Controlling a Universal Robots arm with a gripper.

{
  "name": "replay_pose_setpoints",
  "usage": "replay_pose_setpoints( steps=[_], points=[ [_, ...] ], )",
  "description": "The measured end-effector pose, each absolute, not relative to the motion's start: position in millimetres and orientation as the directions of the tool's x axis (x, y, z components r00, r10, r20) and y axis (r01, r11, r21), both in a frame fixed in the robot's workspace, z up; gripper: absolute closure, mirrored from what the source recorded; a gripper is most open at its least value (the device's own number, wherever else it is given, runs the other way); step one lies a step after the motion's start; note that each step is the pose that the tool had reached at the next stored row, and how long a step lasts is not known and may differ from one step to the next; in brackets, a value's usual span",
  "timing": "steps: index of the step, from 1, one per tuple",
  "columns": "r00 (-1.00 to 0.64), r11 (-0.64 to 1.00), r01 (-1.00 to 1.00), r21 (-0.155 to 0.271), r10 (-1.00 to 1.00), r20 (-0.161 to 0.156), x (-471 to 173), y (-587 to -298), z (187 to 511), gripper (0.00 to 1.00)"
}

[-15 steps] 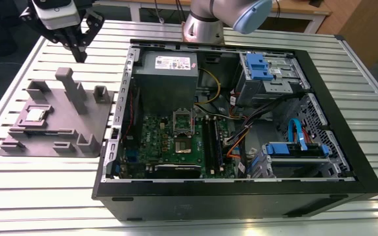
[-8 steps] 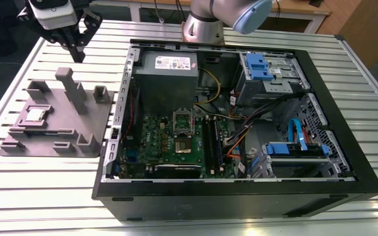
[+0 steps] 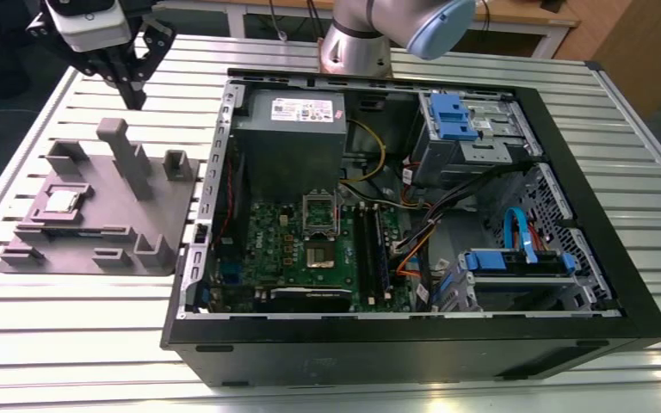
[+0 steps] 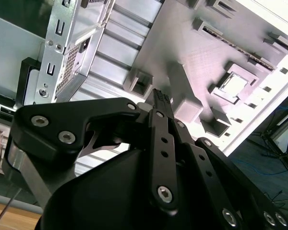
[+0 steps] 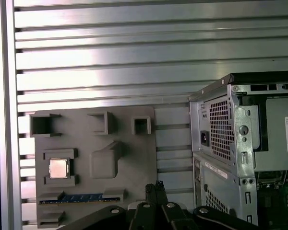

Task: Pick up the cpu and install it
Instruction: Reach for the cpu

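Note:
The cpu [image 3: 64, 202] is a small silver square lying flat in a recess of the grey plastic fixture [image 3: 101, 237], on the exterior view's left. Both wrist views show the cpu [image 4: 233, 84] [image 5: 58, 168] in its pocket on the fixture [image 4: 192, 52] [image 5: 129, 158]. My gripper [image 3: 138, 101] hangs above the table behind the fixture, well clear of the chip. Its black fingers [image 4: 158, 96] [image 5: 156, 188] are shut together with nothing between them. The green motherboard [image 3: 273, 249] lies inside the open computer case [image 3: 423, 348].
A big grey metal box with a white label [image 3: 290, 129] fills the case's far corner, with cables and blue drive brackets [image 3: 520, 258] on the exterior view's right. A tall grey post rises from the fixture. A memory stick [image 5: 77, 198] lies in a fixture slot. The table is slatted aluminium [image 3: 32, 310].

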State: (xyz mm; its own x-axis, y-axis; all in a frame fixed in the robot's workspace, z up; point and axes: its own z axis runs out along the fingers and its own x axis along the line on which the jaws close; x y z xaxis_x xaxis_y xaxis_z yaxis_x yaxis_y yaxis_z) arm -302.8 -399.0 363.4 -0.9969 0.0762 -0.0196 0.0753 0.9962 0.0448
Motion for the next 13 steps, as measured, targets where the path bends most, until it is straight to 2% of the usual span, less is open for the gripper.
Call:
replay_pose_setpoints(
  steps=[13],
  points=[
    [-0.997,0.996,0.075,0.045,0.076,-0.020,-305.5,-399.0,363.3,0.89]
  ],
)
